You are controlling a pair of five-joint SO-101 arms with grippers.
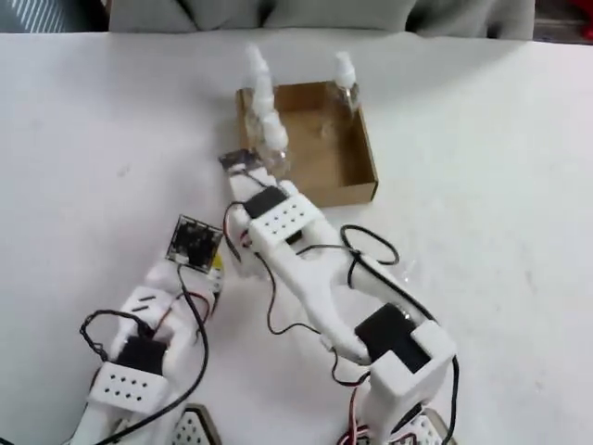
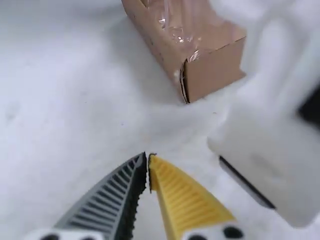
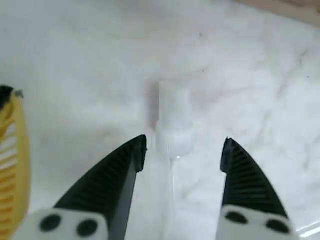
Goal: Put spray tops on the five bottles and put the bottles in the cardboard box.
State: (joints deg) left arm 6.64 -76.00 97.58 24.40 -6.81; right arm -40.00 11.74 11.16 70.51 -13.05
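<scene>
Loose spray top (image 3: 173, 102) with tube: lying between wide-open jaws of right gripper (image 3: 185, 142), not clamped, beside near left corner of cardboard box (image 1: 347, 192). Left gripper (image 2: 148, 162): closed, empty, nearer and left. Risk: spray top is set off-centre; it could be struck on 1 side first and pushed aside.

White table (image 1: 500, 148), faintly marbled. Grey fabric (image 1: 306, 13) beyond far edge; striped object (image 1: 37, 13) at corner.

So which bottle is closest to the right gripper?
The bottle nearest the arms in the row of three by the box's left wall.
</scene>
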